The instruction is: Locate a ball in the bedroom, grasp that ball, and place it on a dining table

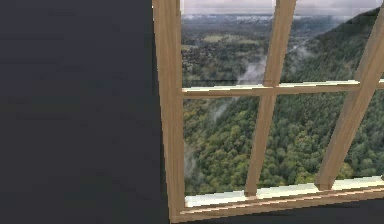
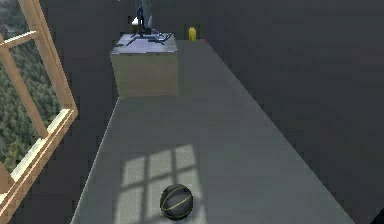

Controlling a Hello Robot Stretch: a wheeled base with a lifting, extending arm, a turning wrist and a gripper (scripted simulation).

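Observation:
A dark ball [image 2: 177,201] with thin yellow-green lines lies on the grey floor [image 2: 220,130] near the arm side view's bottom edge, in a patch of window light. It stands free, with bare floor all around it.
A wooden-framed window [image 1: 270,110] onto wooded hills takes the forward view's right, beside a dark wall [image 1: 75,110]. The same window frame [image 2: 35,110] lines the arm side view's left. Farther out stands a low cabinet [image 2: 147,68] with dark items on top and a small yellow object [image 2: 193,33] behind it.

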